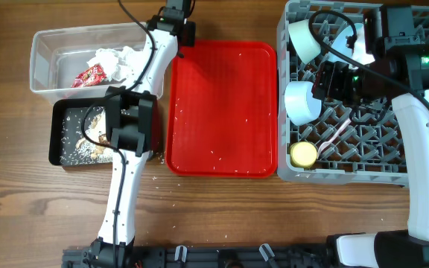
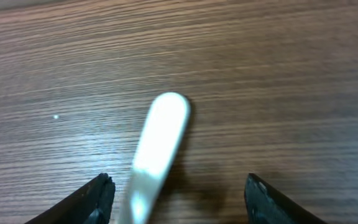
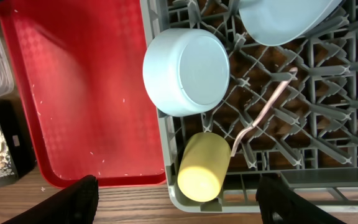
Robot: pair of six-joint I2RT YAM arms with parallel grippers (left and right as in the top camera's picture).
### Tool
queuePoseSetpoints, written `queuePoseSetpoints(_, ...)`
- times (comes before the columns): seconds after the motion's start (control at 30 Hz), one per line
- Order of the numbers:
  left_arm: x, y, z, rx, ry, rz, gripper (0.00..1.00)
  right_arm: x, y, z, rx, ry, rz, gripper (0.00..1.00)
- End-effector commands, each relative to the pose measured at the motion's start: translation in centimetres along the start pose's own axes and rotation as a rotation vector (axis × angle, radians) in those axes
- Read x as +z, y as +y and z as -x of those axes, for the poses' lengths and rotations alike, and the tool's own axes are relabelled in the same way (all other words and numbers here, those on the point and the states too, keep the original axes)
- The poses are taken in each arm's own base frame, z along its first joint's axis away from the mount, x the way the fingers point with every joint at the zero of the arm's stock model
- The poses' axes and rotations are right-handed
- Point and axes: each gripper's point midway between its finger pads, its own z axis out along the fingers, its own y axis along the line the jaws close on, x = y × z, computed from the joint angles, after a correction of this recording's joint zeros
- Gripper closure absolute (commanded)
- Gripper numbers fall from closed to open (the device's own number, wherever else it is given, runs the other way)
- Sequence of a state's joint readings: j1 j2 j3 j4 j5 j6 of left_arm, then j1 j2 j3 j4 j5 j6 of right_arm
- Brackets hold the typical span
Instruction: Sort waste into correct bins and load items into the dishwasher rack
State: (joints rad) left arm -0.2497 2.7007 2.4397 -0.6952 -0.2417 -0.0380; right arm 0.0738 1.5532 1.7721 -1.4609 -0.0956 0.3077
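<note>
From above, the waste looks sorted. The clear plastic rectangular tub (image 1: 39, 45) holds the crumpled white tissue (image 1: 114, 58) and the red-and-white crinkly snack wrapper (image 1: 91, 74). The shallow black rectangular tray (image 1: 53, 134) just in front of it holds the brownish-white food scraps (image 1: 77, 145). The flat red serving tray (image 1: 222, 108) carries only stray crumbs.

The large grey plastic dishwasher rack (image 1: 348, 173) on the right holds an upturned pale blue bowl (image 1: 302, 102), a second pale bowl (image 1: 304, 41), the small yellow cup (image 1: 303, 154) and the pale pink plastic fork (image 1: 335, 136). The left arm (image 1: 155, 59) reaches to the far table edge, and the right arm (image 1: 423, 149) hangs over the rack.

In the left wrist view, the left gripper (image 2: 182, 186) is spread wide and holds nothing. A blurred white plastic utensil (image 2: 160, 146), probably the spoon, shows against bare wood between the fingers without touching either. I cannot tell whether its rounded end is the bowl or the handle.

In the right wrist view, the right gripper (image 3: 182, 194) is also wide open and empty above the loaded rack.

The step in hand seems to be picking up this last utensil. That calls for lowering the left gripper and closing it across the thin shaft, then carrying the utensil over to the rack.
</note>
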Motion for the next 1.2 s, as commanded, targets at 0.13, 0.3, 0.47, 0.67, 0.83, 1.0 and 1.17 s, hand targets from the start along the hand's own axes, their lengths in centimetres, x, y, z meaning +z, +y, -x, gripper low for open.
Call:
queuePoseSetpoints(0.13, 1.7, 1.6, -1.0, -0.103, 0.032, -0.009, 0.38, -0.9, -0.1, 0.4, -0.025, -0.038, -0.009, 0.17)
queuePoseSetpoints(0.3, 1.8, 1.1, -1.7, -0.094, 0.055, -0.017, 0.54, -0.9, -0.1, 0.4, -0.025, -0.038, -0.009, 0.17)
queuePoseSetpoints(0.47, 1.7, 1.1, -2.5, -0.087, 0.085, -0.014, 0.56, -0.9, 0.0, 0.6, -0.026, -0.043, -0.007, 0.17)
queuePoseSetpoints(0.67, 1.2, 1.2, -1.9, -0.089, 0.071, -0.016, 0.94, -0.9, 0.1, 1.0, -0.027, -0.061, -0.001, 0.17)
queuePoseSetpoints(0.83, -1.2, 0.9, 0.5, -0.093, 0.02, -0.029, 0.96, -0.9, 0.2, 1.2, -0.028, -0.07, 0.002, 0.16)
queuePoseSetpoints(1.0, -5.4, 1.3, 4.0, -0.108, -0.065, -0.042, 0.96, -0.9, 0.3, 1.3, -0.028, -0.073, 0.006, 0.17)
queuePoseSetpoints(1.17, -11.7, 0.7, 6.0, -0.091, -0.09, -0.064, 0.96, -1.0, 0.4, 1.7, -0.03, -0.09, 0.011, 0.17)
